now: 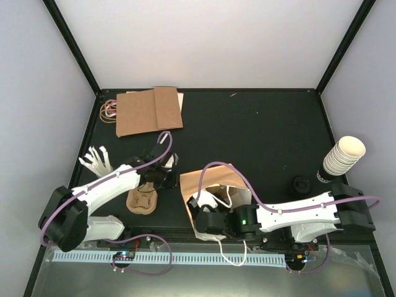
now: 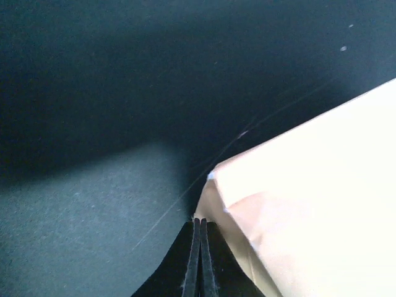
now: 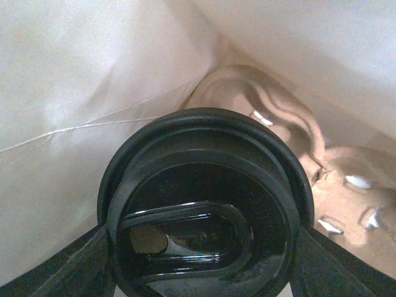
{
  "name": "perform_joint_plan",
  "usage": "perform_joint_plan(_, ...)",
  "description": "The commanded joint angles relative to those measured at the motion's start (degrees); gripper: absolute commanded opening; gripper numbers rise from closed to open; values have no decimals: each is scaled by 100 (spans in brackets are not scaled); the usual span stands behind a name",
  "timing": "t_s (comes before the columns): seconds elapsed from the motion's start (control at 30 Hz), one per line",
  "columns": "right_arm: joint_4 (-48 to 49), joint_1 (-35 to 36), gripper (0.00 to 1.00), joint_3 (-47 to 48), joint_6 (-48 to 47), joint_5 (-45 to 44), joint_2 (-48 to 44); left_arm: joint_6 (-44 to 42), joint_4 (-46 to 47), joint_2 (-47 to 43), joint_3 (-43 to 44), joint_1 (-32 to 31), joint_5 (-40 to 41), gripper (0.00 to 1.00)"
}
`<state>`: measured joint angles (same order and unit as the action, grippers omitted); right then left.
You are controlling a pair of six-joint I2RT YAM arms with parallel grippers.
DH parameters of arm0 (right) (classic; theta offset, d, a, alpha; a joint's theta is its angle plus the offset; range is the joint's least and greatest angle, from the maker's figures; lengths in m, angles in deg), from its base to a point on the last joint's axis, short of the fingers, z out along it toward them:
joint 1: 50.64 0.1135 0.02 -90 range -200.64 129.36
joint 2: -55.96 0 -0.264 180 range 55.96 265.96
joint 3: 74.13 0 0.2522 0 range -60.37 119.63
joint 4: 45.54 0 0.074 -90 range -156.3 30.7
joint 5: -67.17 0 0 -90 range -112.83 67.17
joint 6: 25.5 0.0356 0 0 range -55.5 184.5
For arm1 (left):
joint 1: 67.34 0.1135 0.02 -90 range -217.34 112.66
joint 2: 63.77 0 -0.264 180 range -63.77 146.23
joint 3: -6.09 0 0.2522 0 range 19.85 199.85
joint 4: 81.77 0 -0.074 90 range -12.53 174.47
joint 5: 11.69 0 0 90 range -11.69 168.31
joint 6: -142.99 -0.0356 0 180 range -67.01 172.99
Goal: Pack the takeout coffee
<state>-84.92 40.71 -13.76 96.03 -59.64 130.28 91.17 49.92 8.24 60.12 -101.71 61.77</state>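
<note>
A takeout coffee cup with a round black lid point(image 3: 204, 204) fills the right wrist view. My right gripper point(image 3: 201, 272) grips it, one finger point(image 3: 93, 260) at each side of the lid. Cup and gripper point(image 1: 207, 213) are inside an open brown paper bag point(image 1: 210, 182), above a brown pulp tray point(image 3: 346, 185) on the bag's floor. A second black-lidded cup point(image 1: 302, 184) stands on the table to the right. My left gripper point(image 2: 199, 224) is shut, its tips pinched on the bag's rim corner point(image 2: 213, 179) at the bag's far left side point(image 1: 167, 164).
Another pulp tray point(image 1: 142, 201) lies under the left arm. A stack of cream paper cups point(image 1: 343, 158) stands at the right edge. Flat brown bags point(image 1: 148, 111), rubber bands point(image 1: 109, 110) and white cutlery point(image 1: 96, 161) lie at the left.
</note>
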Motion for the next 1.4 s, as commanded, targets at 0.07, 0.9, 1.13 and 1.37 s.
perform_joint_plan(0.07, 56, 166, 54, -165, 299, -31, 348, -51, 485, -2, 457, -112, -33, 2)
perform_joint_plan(0.9, 14, 556, 53, -122, -25, -1676, 1064, -1613, -962, 1550, 2885, 484, 384, 33)
perform_joint_plan(1.13, -69, 559, 54, -54, -179, -1916, 1119, -1855, -1187, 2297, 3426, 465, 41, 45)
perform_joint_plan(1.37, -116, 555, 54, -93, -469, -2101, 930, -1956, -1146, 2612, 3408, 371, -248, 49)
